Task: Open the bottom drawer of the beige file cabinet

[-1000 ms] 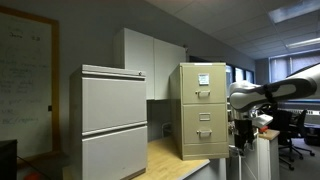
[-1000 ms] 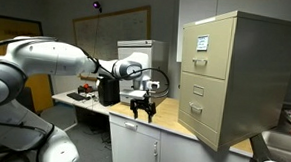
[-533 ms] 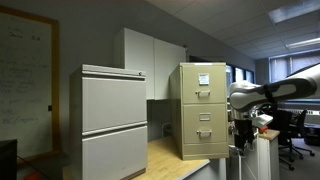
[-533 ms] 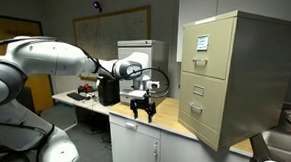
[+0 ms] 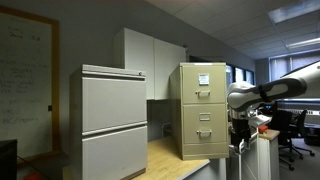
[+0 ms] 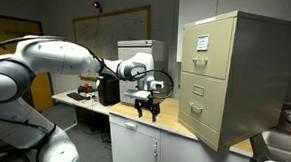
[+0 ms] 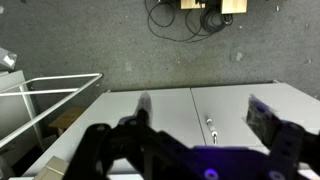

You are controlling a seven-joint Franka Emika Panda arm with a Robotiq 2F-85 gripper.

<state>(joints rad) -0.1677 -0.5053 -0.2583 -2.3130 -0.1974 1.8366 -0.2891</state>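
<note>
Arm (image 6: 56,61) reaches in from the left. Its gripper (image 6: 147,113) hangs fingers-down in front of the front edge of the table (image 6: 173,130), spread apart and holding nothing. At the table's right end stands the cabinet (image 6: 231,75). Its bottom drawer (image 6: 204,118) sits flush and shut, well apart from the gripper.

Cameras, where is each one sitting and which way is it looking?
An exterior view: across the counter, facing the drawer fronts of the beige file cabinet; the hand hangs at right.
An exterior view: close by the arm, which reaches in from left; cabinet at right.
Wrist view: looks down past the hand at white cupboard doors.
Both exterior views share cabinet and hand.
</note>
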